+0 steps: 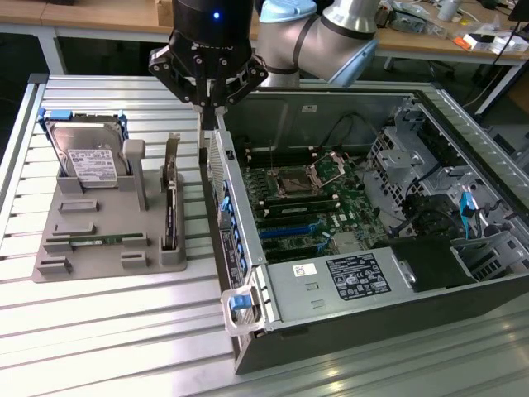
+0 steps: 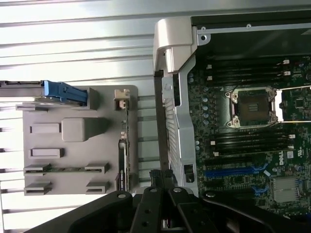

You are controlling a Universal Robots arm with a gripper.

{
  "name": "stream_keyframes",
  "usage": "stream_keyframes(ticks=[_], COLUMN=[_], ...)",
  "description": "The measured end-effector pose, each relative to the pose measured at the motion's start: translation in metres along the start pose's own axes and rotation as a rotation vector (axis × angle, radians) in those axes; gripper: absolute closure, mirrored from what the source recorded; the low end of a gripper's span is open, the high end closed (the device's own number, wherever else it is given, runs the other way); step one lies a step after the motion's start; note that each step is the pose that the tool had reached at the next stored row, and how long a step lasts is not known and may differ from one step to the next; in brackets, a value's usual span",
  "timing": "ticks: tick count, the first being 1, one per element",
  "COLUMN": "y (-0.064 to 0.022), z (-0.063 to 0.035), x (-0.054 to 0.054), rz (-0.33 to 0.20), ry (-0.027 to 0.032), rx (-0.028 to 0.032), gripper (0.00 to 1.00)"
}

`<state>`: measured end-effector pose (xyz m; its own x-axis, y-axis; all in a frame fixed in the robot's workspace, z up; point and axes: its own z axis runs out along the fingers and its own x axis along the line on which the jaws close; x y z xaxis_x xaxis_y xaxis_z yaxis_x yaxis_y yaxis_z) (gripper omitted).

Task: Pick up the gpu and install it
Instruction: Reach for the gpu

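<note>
Gripper (image 1: 208, 102) is hanging with its fingers pinched together on nothing, above the open pc case (image 1: 216, 163) wall that faces the grey holder tray (image 1: 83, 217). The gpu (image 1: 171, 207) is standing on edge in its tray slot, just beside that wall and lower down. For the pick I reckon the fingers have to spread first, then drop straight onto the card's top edge, square and around mid-length, clear of the bracket. Room's tight, with the case wall on one side and the tray's post (image 1: 135, 165) and hard drive (image 1: 87, 161) on the other, so vertical looks safest.
</note>
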<state>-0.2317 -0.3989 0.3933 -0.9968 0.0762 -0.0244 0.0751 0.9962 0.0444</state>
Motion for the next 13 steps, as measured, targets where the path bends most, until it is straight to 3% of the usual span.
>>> stream_keyframes(ticks=[13], y=[-0.0009], z=[-0.0004], x=[0.013], rz=[0.0], ry=[0.0], rx=[0.0], gripper=[0.89])
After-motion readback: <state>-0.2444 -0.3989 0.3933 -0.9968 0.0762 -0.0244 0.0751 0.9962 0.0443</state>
